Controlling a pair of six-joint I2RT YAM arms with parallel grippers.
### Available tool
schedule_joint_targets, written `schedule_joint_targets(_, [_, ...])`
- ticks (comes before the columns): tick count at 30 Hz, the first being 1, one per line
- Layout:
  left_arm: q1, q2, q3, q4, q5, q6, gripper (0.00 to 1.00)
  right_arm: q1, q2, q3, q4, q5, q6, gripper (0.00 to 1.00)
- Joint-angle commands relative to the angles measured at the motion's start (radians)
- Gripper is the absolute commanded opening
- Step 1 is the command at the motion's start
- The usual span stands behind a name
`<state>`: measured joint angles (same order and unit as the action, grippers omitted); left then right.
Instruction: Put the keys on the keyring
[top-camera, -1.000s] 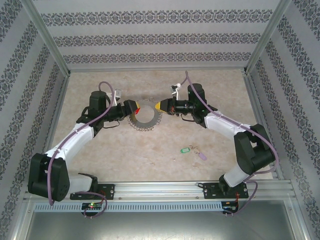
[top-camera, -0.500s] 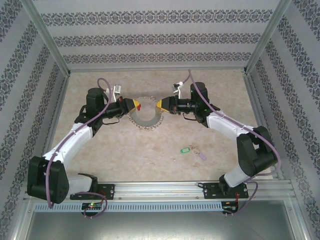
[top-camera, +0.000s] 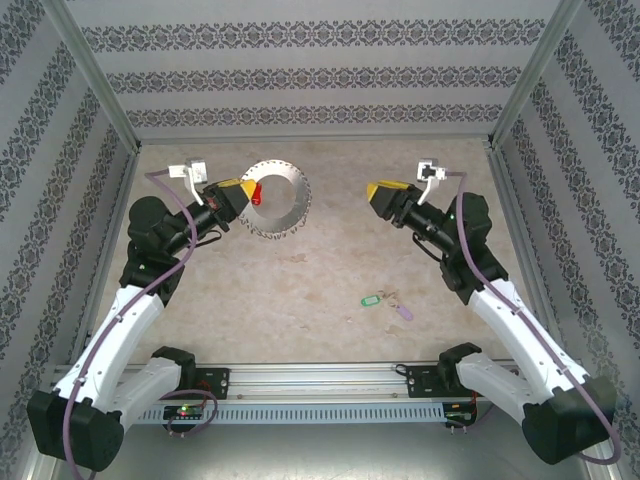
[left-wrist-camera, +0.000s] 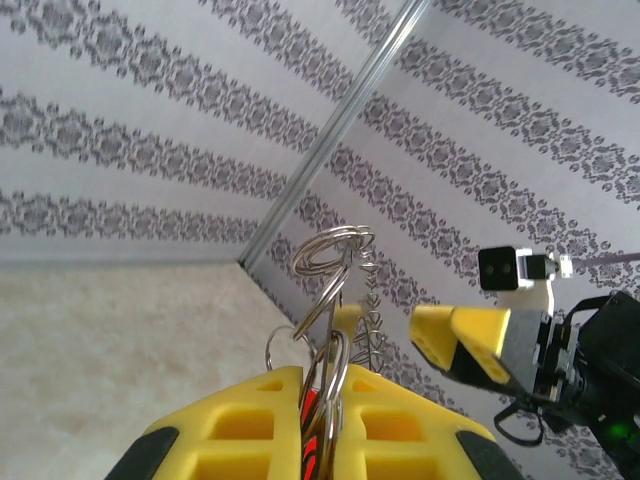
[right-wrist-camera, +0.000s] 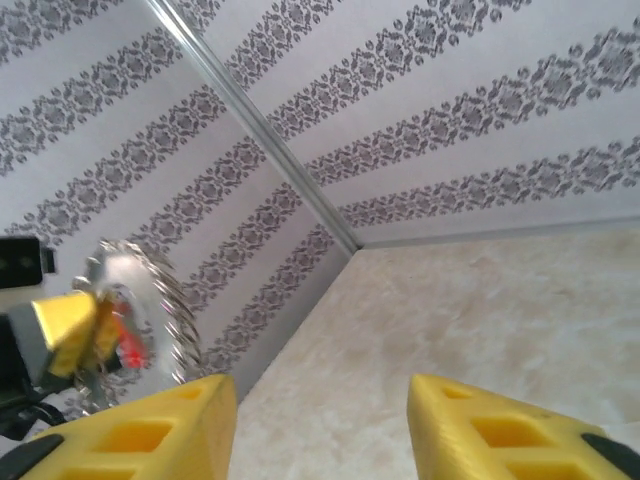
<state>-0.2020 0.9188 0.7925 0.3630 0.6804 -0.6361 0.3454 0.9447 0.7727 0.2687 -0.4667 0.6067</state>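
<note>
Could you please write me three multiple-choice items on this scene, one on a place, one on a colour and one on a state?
1. Where do the green key and lilac key lie? A on the table; B on the back wall; C on an arm's base.
2. What colour is the tag beside the keyring at the left end effector? A green; B red; C lilac.
3. How is the right end effector? A shut on a key; B open, empty; C shut on the keyring.
Answers: 1 A, both rest flat on the table. 2 B, the tag is plainly red. 3 B, its jaws stand apart with nothing between.
</note>
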Motion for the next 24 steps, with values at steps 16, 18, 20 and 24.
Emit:
schedule_joint_targets(16, [-0.031,0.067,0.085,0.099,0.055,0.044,0.0,0.605,0.165,-0.159,0.34,0.481,-1.015,0.17])
schedule_joint_targets(18, [-0.031,0.066,0.094,0.083,0.065,0.055,0.0,0.607,0.173,-0.172,0.38,0.493,-1.013,0.17])
schedule_joint_targets(20, [-0.031,0.066,0.102,0.071,0.071,0.062,0.0,0.608,0.175,-0.172,0.378,0.464,-1.021,0.18])
schedule_joint_targets(24, [-0.032,0.069,0.109,0.069,0.075,0.06,0.0,0.612,0.186,-0.169,0.421,0.425,-0.998,0.18])
